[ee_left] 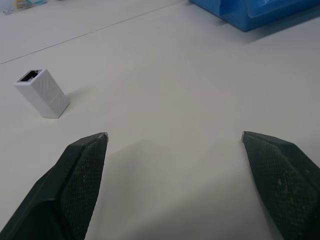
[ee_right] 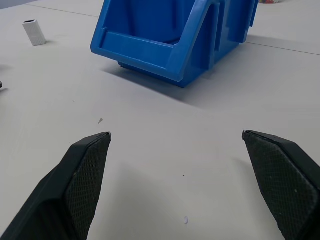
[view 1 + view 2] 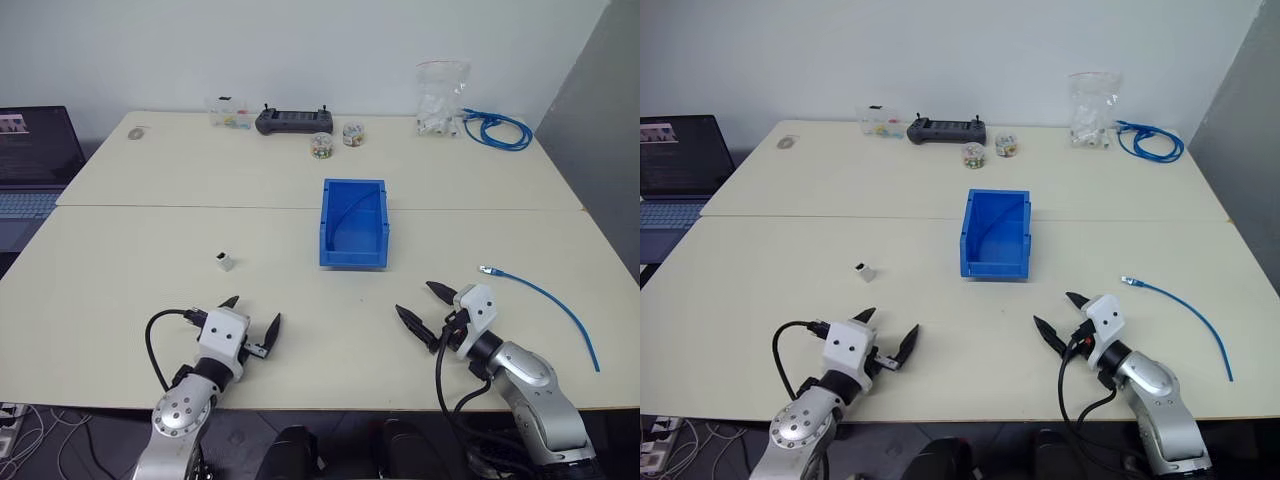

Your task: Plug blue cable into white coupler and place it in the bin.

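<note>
The white coupler (image 3: 225, 262) stands on the cream table, left of the bin (image 3: 354, 223), dark socket up; the left wrist view shows it too (image 1: 42, 93). The bright blue bin sits mid-table with its lowered lip facing me, also in the right wrist view (image 2: 170, 37). The blue cable (image 3: 545, 297) lies loose at the right, clear plug end (image 3: 487, 270) pointing left. My left gripper (image 3: 254, 317) hovers open near the front edge, short of the coupler. My right gripper (image 3: 425, 305) is open, empty, left of the plug.
At the back of the table stand a black controller (image 3: 293, 121), small jars (image 3: 321, 146), a clear bag of white parts (image 3: 441, 98) and a coiled blue cable bundle (image 3: 495, 129). A laptop (image 3: 35, 160) sits off the left edge. A seam (image 3: 200, 206) runs across the tabletop.
</note>
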